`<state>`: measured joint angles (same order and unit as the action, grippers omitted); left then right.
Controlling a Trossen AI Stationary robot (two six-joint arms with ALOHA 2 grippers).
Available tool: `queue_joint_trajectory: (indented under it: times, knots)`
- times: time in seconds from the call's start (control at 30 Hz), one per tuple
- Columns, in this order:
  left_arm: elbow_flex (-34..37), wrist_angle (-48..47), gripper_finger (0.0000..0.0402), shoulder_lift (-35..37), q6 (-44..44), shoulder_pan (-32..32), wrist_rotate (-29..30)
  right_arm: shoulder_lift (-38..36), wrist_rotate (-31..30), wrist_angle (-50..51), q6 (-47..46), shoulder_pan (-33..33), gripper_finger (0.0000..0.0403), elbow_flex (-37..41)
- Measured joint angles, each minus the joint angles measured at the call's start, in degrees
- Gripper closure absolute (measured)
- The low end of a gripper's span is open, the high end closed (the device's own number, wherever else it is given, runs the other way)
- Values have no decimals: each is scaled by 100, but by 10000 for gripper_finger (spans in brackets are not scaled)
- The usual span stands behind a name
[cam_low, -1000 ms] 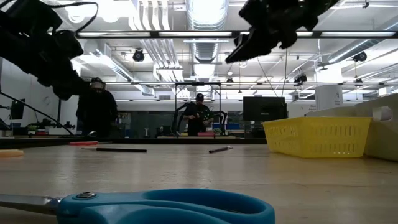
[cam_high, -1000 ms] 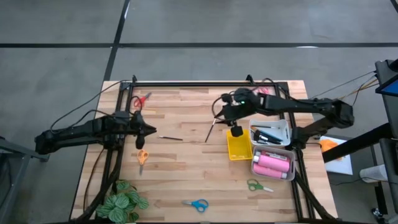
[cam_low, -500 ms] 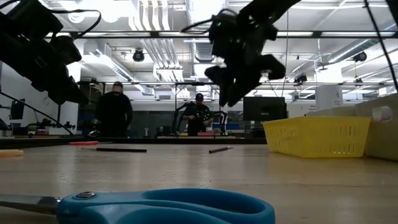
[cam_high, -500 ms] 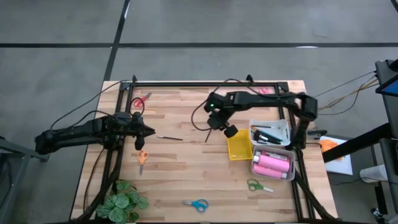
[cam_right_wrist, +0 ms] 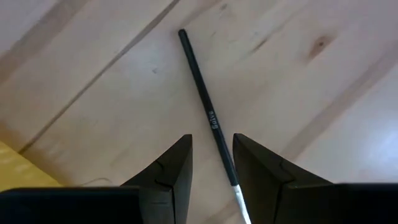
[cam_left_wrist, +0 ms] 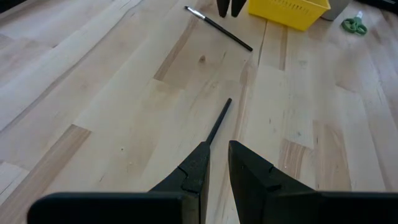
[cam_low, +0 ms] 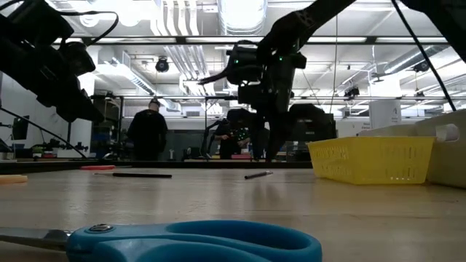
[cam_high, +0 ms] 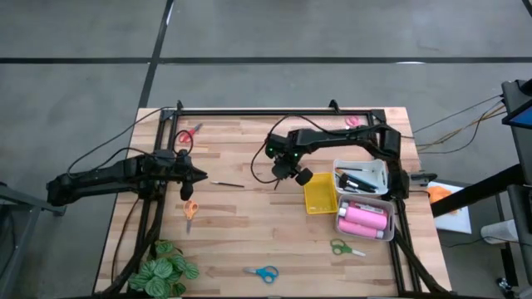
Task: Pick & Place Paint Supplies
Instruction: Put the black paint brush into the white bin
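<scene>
Mid-table, just beside the yellow tray (cam_high: 319,196), the right gripper (cam_right_wrist: 212,163) is hovering, jaws parted and empty, straddling a thin brush (cam_right_wrist: 205,107) whose long axis is running straight out between them; left gripper (cam_high: 199,174) is waiting farther off.

Thin dark brush (cam_right_wrist: 203,99) flat on wood, another (cam_high: 226,183) nearby, scissors (cam_high: 265,272) scattered.

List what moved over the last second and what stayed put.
The right gripper swung away from the yellow tray toward the table's middle and now hangs over a thin black brush, fingers apart on either side of it, not gripping. Nothing was picked up or released. The left gripper, the other brush ahead of it, the scissors and the pink bottles stayed put.
</scene>
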<state>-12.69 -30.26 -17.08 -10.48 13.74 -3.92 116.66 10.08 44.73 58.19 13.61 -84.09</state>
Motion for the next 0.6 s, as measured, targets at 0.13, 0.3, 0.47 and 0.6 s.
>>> queue_joint_trajectory:
  times: [0.13,0.3,0.47,0.6]
  knots:
    - [0,0,341,0,-2,0,0,147,-181,-38,55,-15,291,7]
    - [0,0,341,0,-2,0,0,343,-448,-99,50,-13,291,4]
    - [0,0,341,0,-2,0,0,427,-471,-135,34,-26,291,-7]
    - [0,0,341,0,-2,0,0,430,-648,-155,31,-37,292,-2]
